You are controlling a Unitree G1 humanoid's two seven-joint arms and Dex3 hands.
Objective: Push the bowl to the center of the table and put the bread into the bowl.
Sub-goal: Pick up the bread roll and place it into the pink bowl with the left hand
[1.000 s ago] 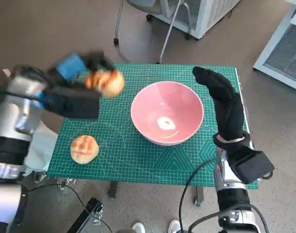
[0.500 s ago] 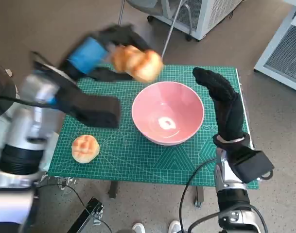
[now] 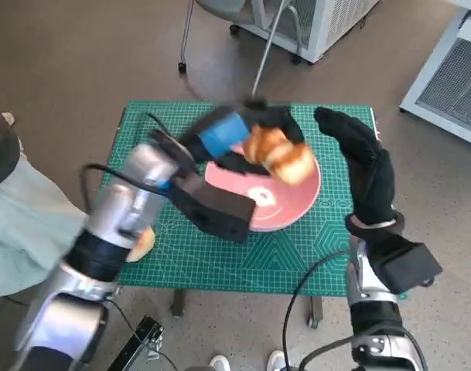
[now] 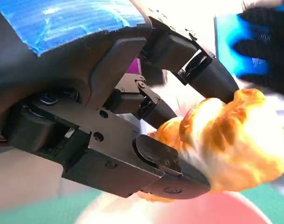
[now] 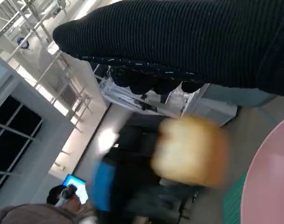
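**Left hand holding bread above the bowl**

I am seeing the left hand's fingers (image 4: pixel 211 79) closing around a golden bread roll (image 4: pixel 230 140); in the left wrist view the roll is sitting clamped between the black fingers, with pink bowl surface showing beneath it. In the head view the left hand (image 3: pixel 235 135) is carrying the bread roll (image 3: pixel 279 154) over the far part of the pink bowl (image 3: pixel 297 202), and I am judging it raised above the bowl rather than resting in it. The picture is blurring there, so I cannot tell the exact height.

The right hand (image 3: pixel 363 166) is standing upright just beside the bowl's right rim, its gloved fingers lying extended and holding nothing. Whether the glove is touching the rim I cannot tell. In the right wrist view the glove (image 5: pixel 179 42) is filling the top as a dark band, with the blurred roll (image 5: pixel 190 151) and a slice of bowl rim (image 5: pixel 267 182) beyond it.

The bowl is sitting near the middle of the green cutting mat (image 3: pixel 297 259) covering the surface. A second bread roll (image 3: pixel 145 242) is lying on the mat near the left edge, mostly hidden by the left forearm (image 3: pixel 127 212).
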